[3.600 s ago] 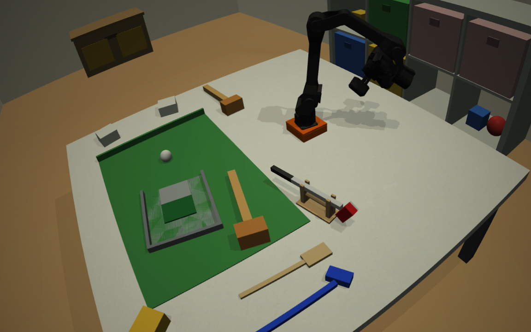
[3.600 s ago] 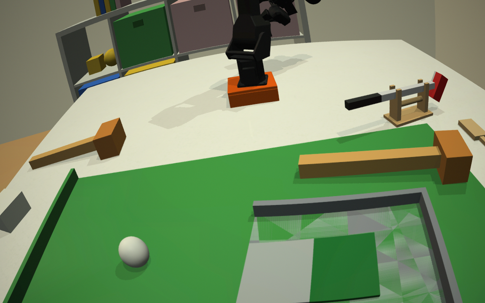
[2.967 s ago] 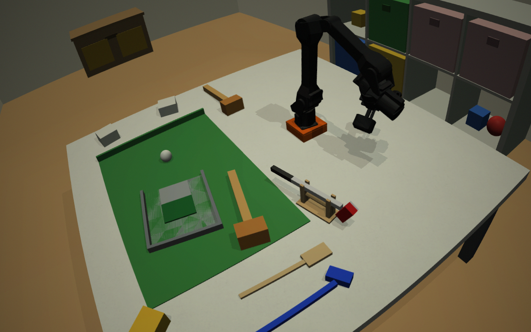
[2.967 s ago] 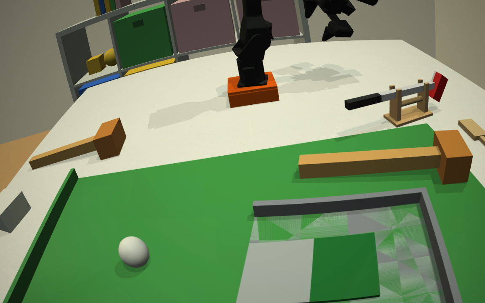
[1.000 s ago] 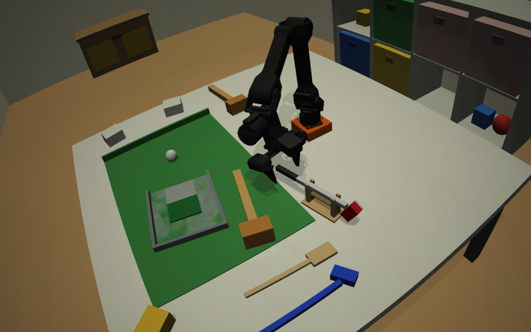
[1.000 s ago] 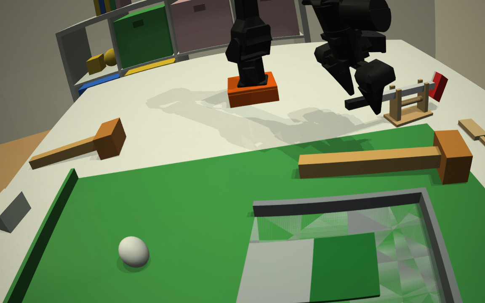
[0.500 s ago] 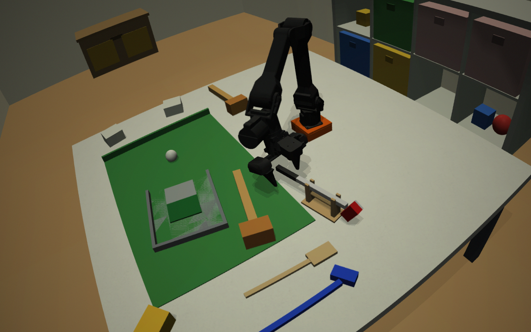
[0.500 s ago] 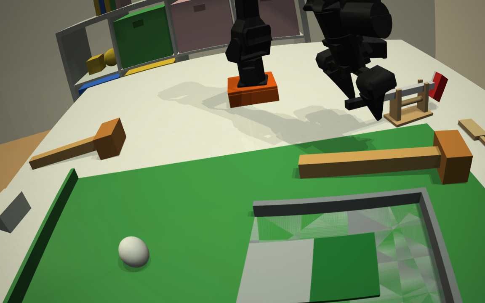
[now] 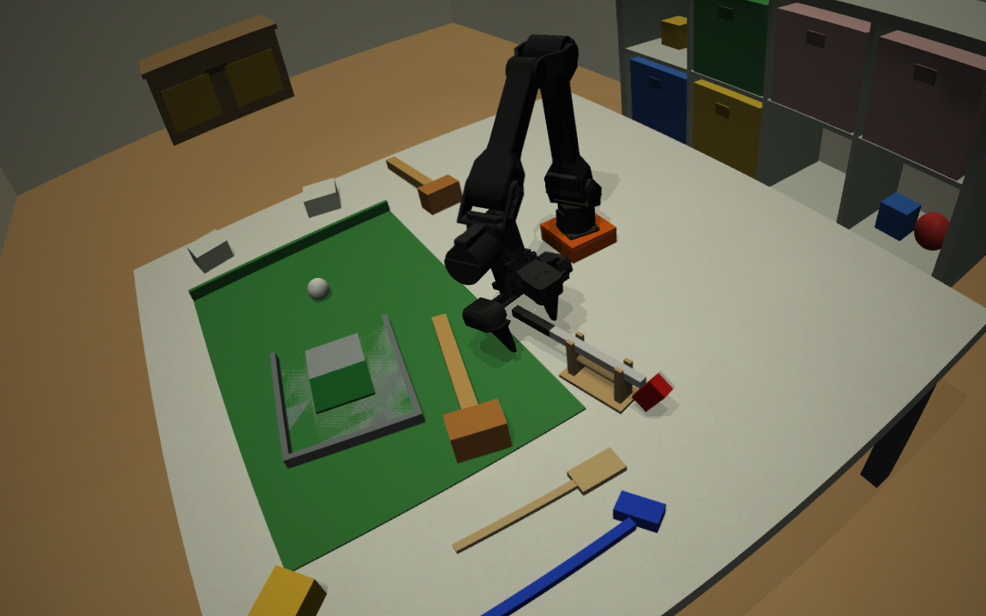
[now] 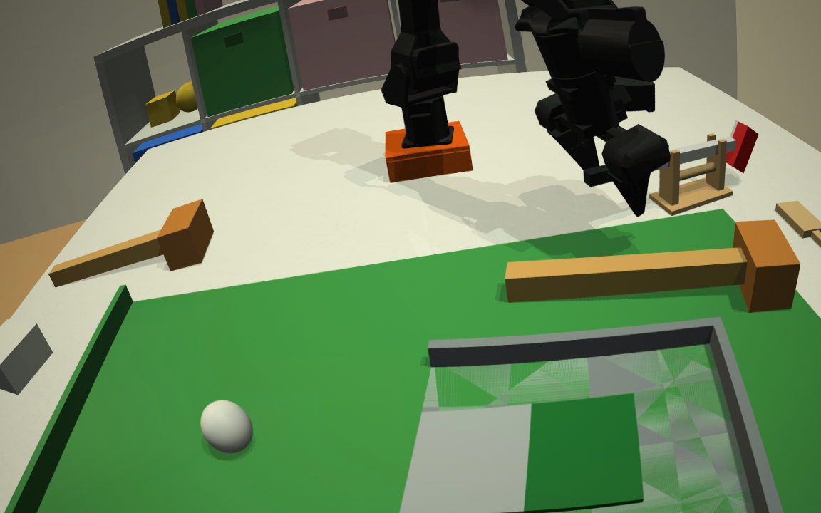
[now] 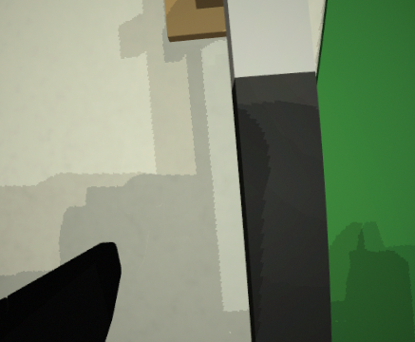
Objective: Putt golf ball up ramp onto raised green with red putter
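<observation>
The gripper (image 9: 529, 320) is spread wide and empty astride the putter's (image 9: 587, 352) black grip, which should be centred between the fingers before closing; the ball (image 9: 317, 287) lies well beyond.

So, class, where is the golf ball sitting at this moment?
In the top view the golf ball sits on the green mat, toward its far-left end, between the mat's raised dark-green edge and the grey-walled enclosure.

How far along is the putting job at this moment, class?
Done: nothing yet. In hand: the open black hand straddles the red-headed putter's dark grip, which lies on its wooden stand. Left: closing, lifting, putting the white golf ball onto the raised green.
</observation>
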### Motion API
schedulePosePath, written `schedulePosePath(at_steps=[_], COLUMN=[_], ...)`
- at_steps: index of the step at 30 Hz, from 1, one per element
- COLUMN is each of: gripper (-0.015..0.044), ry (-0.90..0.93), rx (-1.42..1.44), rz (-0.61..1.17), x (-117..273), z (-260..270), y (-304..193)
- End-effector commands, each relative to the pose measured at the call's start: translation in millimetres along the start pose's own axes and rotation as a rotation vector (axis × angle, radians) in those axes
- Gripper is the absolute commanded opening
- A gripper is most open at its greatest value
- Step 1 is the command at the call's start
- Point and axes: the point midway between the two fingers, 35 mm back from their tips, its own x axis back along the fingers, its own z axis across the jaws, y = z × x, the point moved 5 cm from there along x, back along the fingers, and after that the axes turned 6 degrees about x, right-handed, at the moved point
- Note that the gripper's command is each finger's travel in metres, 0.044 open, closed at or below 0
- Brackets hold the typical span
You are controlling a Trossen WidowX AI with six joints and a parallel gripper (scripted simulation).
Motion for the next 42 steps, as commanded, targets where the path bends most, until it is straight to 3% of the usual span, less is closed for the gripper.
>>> schedulePosePath(at_steps=[1, 3, 18, 29, 42], gripper=[0.044, 0.044, 0.0046, 0.0, 0.0], ry=[0.011, 0.011, 0.002, 0.002, 0.002], rx=[0.002, 0.002, -0.001, -0.001, -0.001], rz=[0.006, 0.006, 0.0, 0.0, 0.0], x=[-4, -4, -1, 8, 81], z=[2, 2, 0, -2, -5], y=[-2, -2, 0, 2, 23])
